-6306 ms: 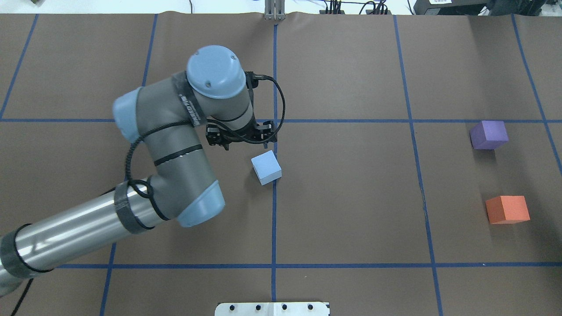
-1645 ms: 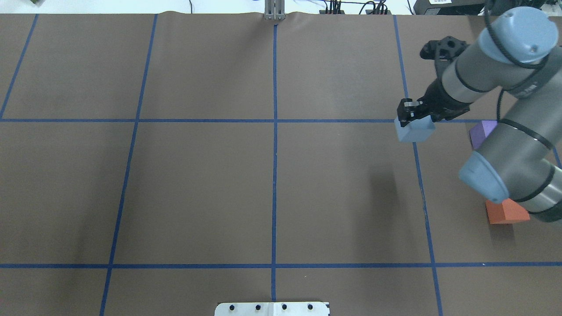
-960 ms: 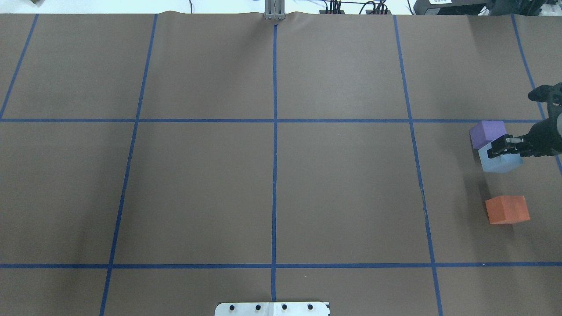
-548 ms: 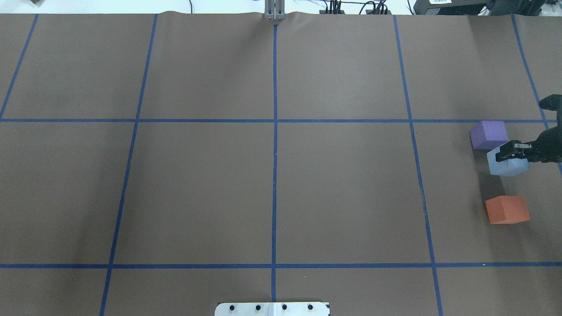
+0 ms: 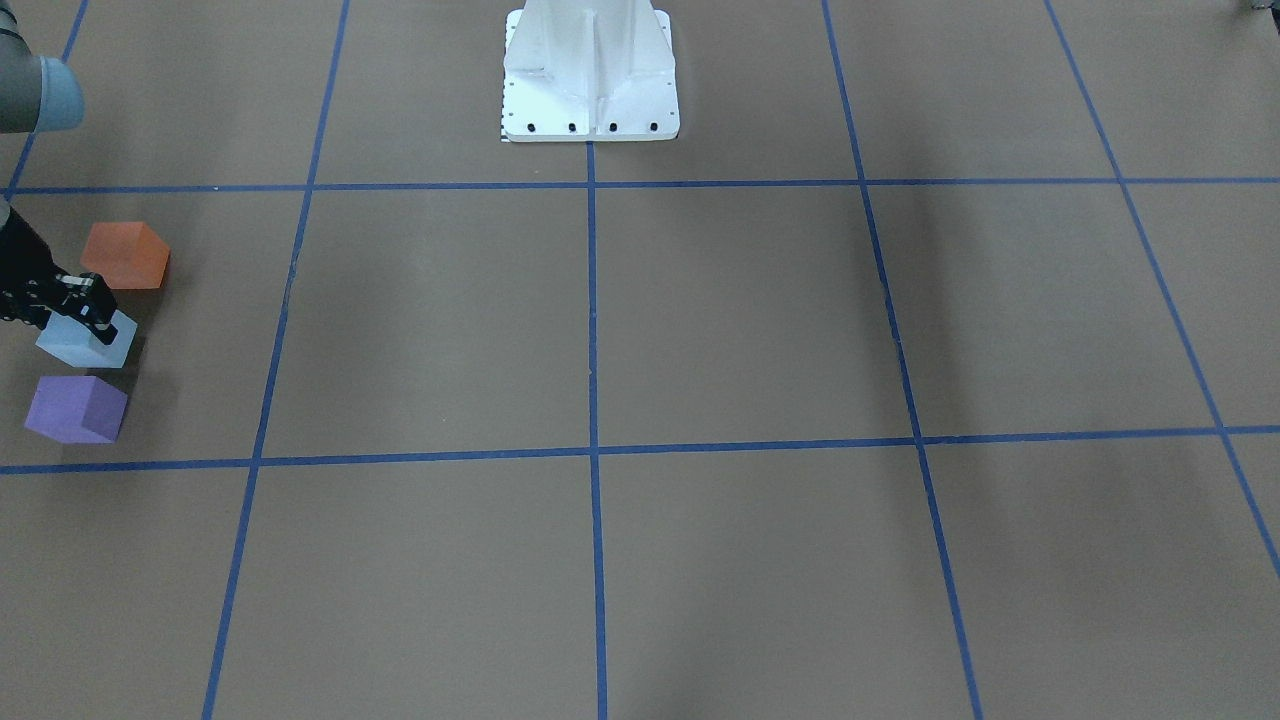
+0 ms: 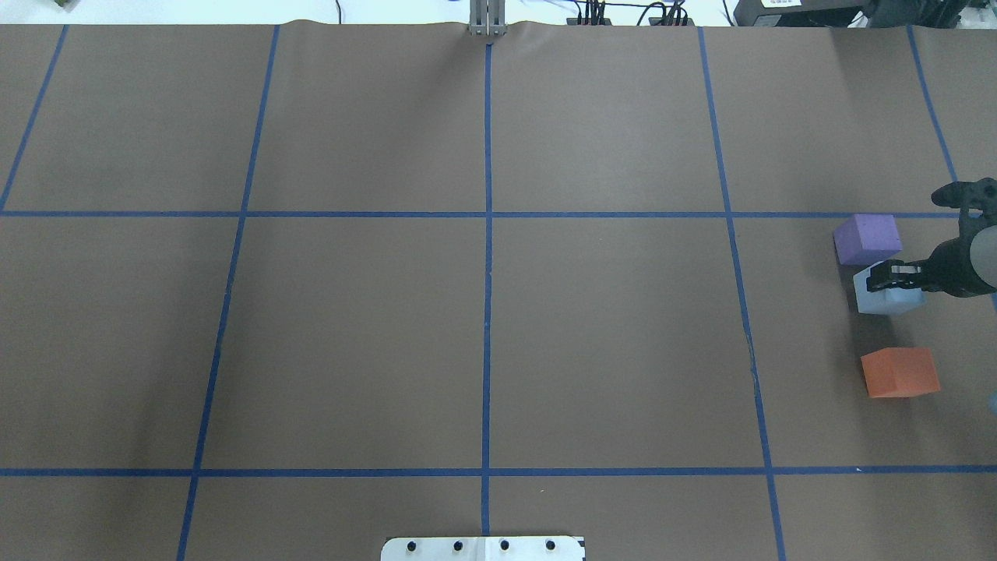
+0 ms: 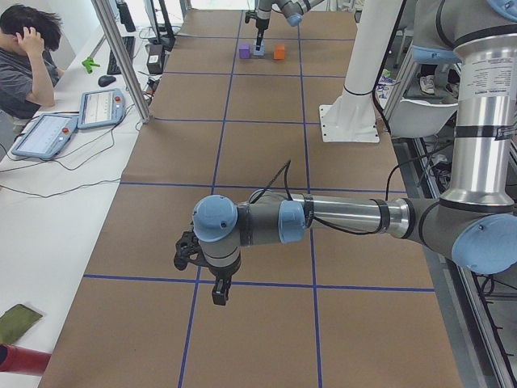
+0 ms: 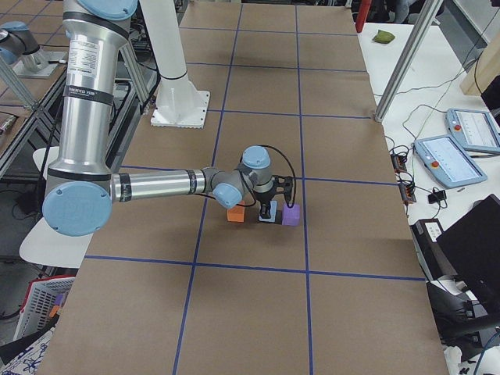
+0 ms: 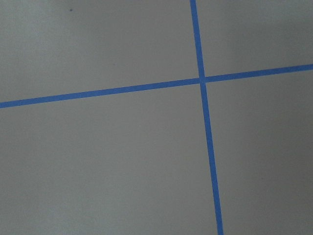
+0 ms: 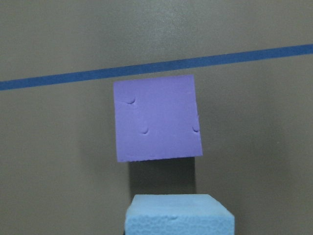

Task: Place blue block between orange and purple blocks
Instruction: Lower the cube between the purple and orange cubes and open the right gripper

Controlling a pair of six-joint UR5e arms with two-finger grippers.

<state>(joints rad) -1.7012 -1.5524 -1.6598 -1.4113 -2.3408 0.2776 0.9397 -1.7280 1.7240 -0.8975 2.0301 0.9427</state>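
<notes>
Surface: brown paper (image 6: pixel 607 335) is covering the table, crossed by blue tape lines (image 6: pixel 487 312); all the action is happening at the robot's right end.
Blue block (image 6: pixel 884 298): it is sitting in the gap between the purple block (image 6: pixel 866 238) and the orange block (image 6: pixel 900 372), nearer the purple one. The right wrist view is showing a strip of shadowed paper between blue and purple, so they are apart. I cannot tell whether it is resting on the paper or hanging just above it.
Right gripper (image 6: pixel 888 278): it is reaching in from the right edge with its jaws clamped on the blue block from above.
Left gripper (image 7: pixel 218 291): it is hanging over bare paper well apart from the blocks, showing only in the left side view, so I cannot tell whether its jaws are apart or together.
Step in hand: judging by the layout, the arm is setting the block down and is about to release.
Doing it well: the block is wanting a small nudge toward the orange one so the gaps are matching, with its faces square to its neighbours. Lowering straight until it is bearing on the paper, then parting the jaws only slightly, is the safe order.
Risk: the purple block is lying close, so a wide opening or a sideways retreat may be knocking it; lifting straight up is looking safest.
</notes>
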